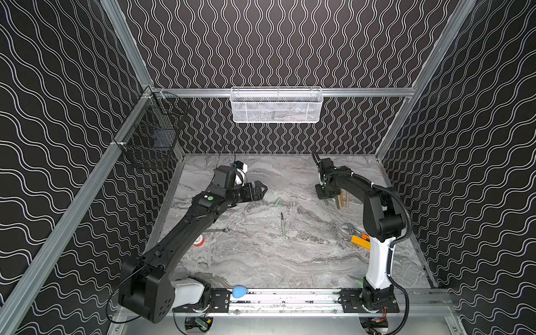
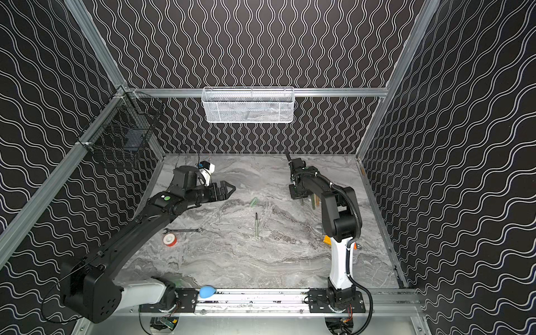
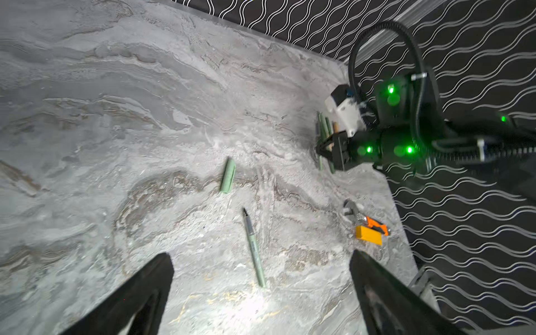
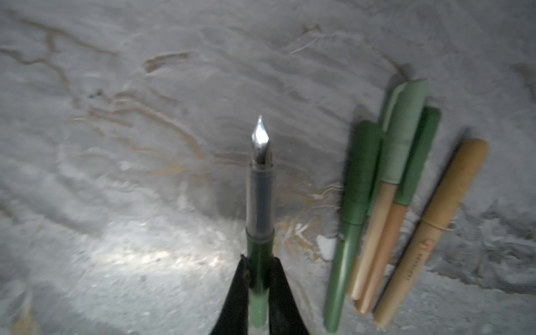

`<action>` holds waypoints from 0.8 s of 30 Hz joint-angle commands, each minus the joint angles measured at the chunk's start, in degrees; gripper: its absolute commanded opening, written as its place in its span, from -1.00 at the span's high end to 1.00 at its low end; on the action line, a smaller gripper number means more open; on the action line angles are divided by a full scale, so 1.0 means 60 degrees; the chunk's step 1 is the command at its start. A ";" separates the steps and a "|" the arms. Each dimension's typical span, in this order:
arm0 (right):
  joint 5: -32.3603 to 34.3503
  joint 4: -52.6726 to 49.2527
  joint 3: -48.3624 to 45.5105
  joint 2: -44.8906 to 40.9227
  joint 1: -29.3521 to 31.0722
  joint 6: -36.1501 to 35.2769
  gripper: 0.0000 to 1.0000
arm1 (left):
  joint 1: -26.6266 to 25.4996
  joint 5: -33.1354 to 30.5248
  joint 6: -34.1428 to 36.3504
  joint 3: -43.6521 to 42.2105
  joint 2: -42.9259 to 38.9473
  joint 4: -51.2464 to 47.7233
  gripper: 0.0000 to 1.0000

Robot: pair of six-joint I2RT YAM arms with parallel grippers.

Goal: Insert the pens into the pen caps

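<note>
Grey marbled counter (image 1: 261, 266) between black wave-patterned walls: we see the right hand (image 4: 259, 262) clamped on a dark green pen (image 4: 259, 203), its silver nib bare and pointing away from the hand, with four capped pens (image 4: 397, 150) lying together just beside it. We find the left hand (image 1: 259, 190) spread wide and holding nothing. An uncapped pale green pen (image 3: 254, 249) lies ahead of its fingers, and a pale green cap (image 3: 227, 176) lies near that pen's tip, farther from the hand.
</note>
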 commanded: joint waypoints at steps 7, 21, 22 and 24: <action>0.0559 -0.0627 -0.0074 0.0036 -0.0507 -0.0123 0.74 | 0.0004 -0.0112 0.0402 -0.0449 -0.0334 -0.0484 -0.97; 0.0740 -0.0833 -0.0617 -0.0460 -0.0493 0.0189 0.44 | 0.0005 0.0226 0.0058 -0.0779 -0.0222 -0.0066 -0.97; 0.0703 -0.0839 -0.0633 -0.0548 -0.0497 0.0178 0.43 | 0.0004 0.0226 0.0063 -0.0779 -0.0216 -0.0072 -0.97; 0.0495 -0.0777 -0.0696 -0.0848 -0.0441 0.0075 0.41 | 0.0004 0.0179 0.0091 -0.0745 -0.0158 -0.0129 -0.97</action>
